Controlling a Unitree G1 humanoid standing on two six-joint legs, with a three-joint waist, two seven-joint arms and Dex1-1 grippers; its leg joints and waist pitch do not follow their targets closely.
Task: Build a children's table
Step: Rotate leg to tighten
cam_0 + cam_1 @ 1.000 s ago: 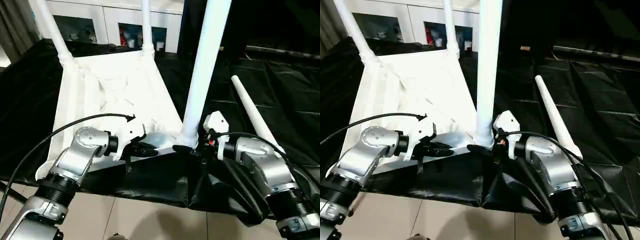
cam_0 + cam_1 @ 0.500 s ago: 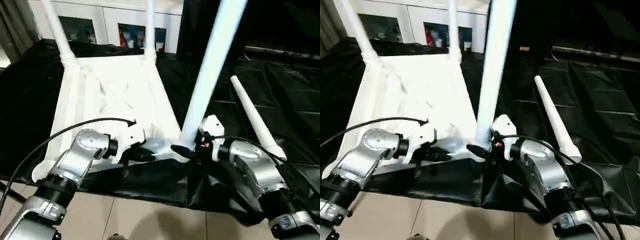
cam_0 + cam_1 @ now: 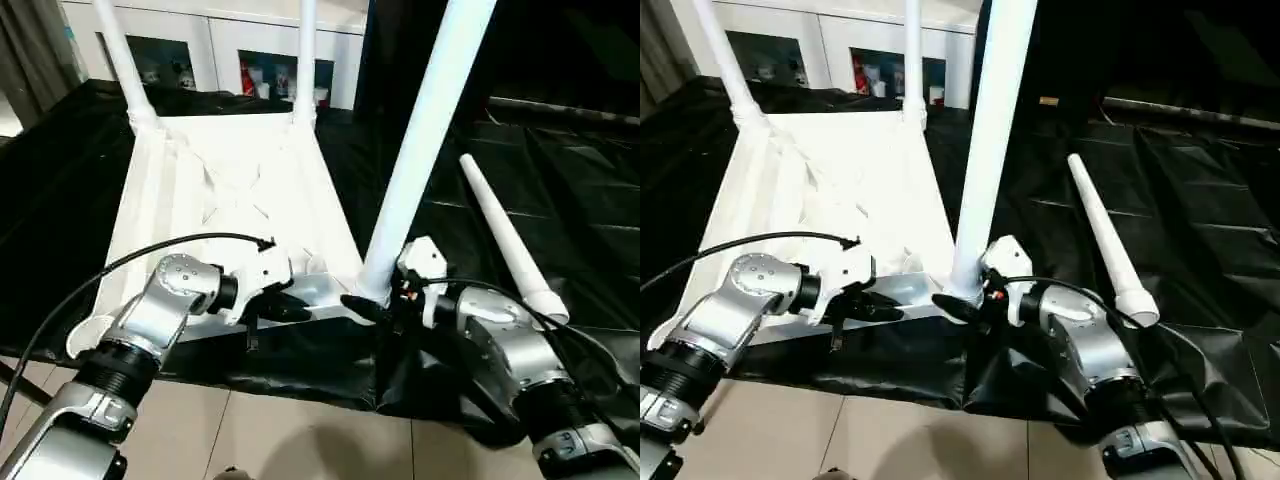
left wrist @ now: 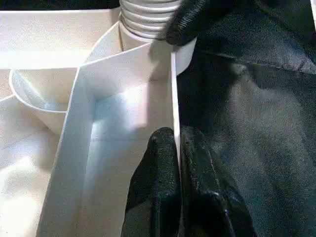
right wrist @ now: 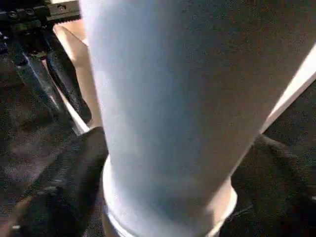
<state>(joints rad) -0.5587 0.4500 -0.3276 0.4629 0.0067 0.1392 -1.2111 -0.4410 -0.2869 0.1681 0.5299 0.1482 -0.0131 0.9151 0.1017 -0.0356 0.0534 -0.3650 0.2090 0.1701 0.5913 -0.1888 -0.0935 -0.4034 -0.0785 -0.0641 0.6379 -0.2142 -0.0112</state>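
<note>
On black sheet: upturned white table top (image 3: 230, 190) | 3 legs socketed | left fingers (image 4: 170, 163) pinch rim | right fingers (image 5: 74, 182) straddle leg (image 3: 420, 150)

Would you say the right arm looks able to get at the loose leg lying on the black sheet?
Probably yes: the loose leg lies uncovered just beside the right claw, which straddles the upright leg and would first have to back off.

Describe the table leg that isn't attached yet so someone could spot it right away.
Start at the upside-down white table top on the black sheet. To its right, apart from it, lies the loose leg, flat on the sheet. Its three neighbours stand upright in corner sockets.
</note>
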